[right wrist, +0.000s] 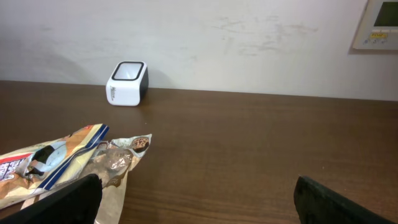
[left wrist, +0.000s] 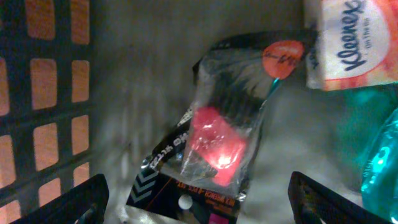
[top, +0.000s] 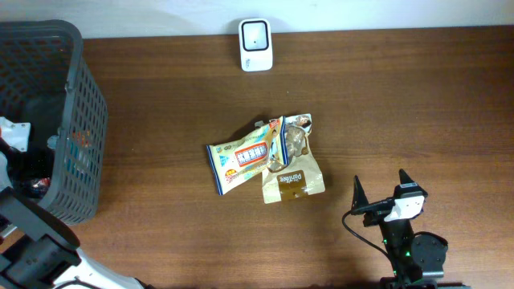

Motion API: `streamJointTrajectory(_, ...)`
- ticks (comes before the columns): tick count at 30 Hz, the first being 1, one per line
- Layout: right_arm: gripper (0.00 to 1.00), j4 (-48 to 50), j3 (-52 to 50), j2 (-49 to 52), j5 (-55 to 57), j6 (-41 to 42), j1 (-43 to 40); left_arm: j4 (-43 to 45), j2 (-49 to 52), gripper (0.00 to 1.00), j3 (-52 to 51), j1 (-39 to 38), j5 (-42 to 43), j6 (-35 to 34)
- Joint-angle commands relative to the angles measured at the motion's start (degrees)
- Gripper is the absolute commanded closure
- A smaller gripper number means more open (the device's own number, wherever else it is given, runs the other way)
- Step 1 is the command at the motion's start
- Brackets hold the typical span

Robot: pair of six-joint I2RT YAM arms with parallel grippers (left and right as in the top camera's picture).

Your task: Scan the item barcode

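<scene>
In the left wrist view a black-and-clear packet (left wrist: 211,143) with red contents lies on the grey basket floor. My left gripper (left wrist: 196,190) hangs open just over its lower end, one finger on either side and not touching it. The white barcode scanner (top: 256,34) stands at the table's far edge, and the right wrist view shows the scanner (right wrist: 127,83) against the wall. My right gripper (top: 379,181) stands open and empty near the front right of the table. From the overhead camera the left gripper is seen reaching into the basket.
The dark mesh basket (top: 76,96) stands at the table's left and also holds a Kleenex pack (left wrist: 351,40) and a teal packet (left wrist: 379,155). Two snack packets, one yellow-white (top: 241,160) and one brown (top: 293,181), lie mid-table, left of my right gripper.
</scene>
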Motion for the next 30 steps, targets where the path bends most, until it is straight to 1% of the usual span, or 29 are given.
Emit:
streamJointTrajectory(1, 0.02, -0.09, -0.52, -0.37, 0.33, 0.04, 0.04, 0.11, 3.54, 0.09, -0.55, 0.46, 3.74, 1.75)
streamJointTrajectory(4, 0.01, -0.09, -0.52, -0.37, 0.33, 0.02, 0.04, 0.66, 5.53, 0.04, -0.55, 0.48, 3.72, 1.73)
streamJointTrajectory(6, 0.02, -0.09, -0.52, -0.37, 0.33, 0.02, 0.04, 2.16, 6.21, 0.04, -0.55, 0.46, 3.72, 1.73)
streamJointTrajectory(8, 0.02, -0.09, -0.52, -0.37, 0.33, 0.04, 0.04, 3.69, 6.4, 0.08, -0.55, 0.48, 3.69, 1.75)
streamJointTrajectory(10, 0.02, -0.09, -0.52, -0.37, 0.33, 0.02, 0.04, 5.31, 6.88, 0.16, -0.55, 0.48, 3.72, 1.75)
streamJointTrajectory(12, 0.02, -0.09, -0.52, -0.37, 0.33, 0.02, 0.04, 5.73, 7.82, 0.29, -0.55, 0.46, 3.74, 1.75)
streamJointTrajectory(13, 0.02, -0.09, -0.52, -0.37, 0.33, 0.04, 0.04, 5.7, 8.55, 0.31, -0.55, 0.46, 3.72, 1.75)
streamJointTrajectory(18, 0.02, -0.09, -0.52, -0.37, 0.33, 0.02, 0.04, 5.7, 10.58, 0.31, -0.55, 0.46, 3.69, 1.73)
streamJointTrajectory(22, 0.02, -0.09, -0.52, -0.37, 0.33, 0.04, 0.04, 5.73, 10.56, 0.41, -0.52, 0.46, 3.69, 1.7)
streamJointTrajectory(24, 0.02, -0.09, -0.52, -0.37, 0.33, 0.02, 0.04, 5.68, 10.56, 0.57, -0.52, 0.46, 3.72, 1.66)
streamJointTrajectory(30, 0.02, -0.09, -0.52, -0.37, 0.33, 0.02, 0.04, 5.7, 10.14, 0.56, -0.31, 0.46, 3.72, -0.52)
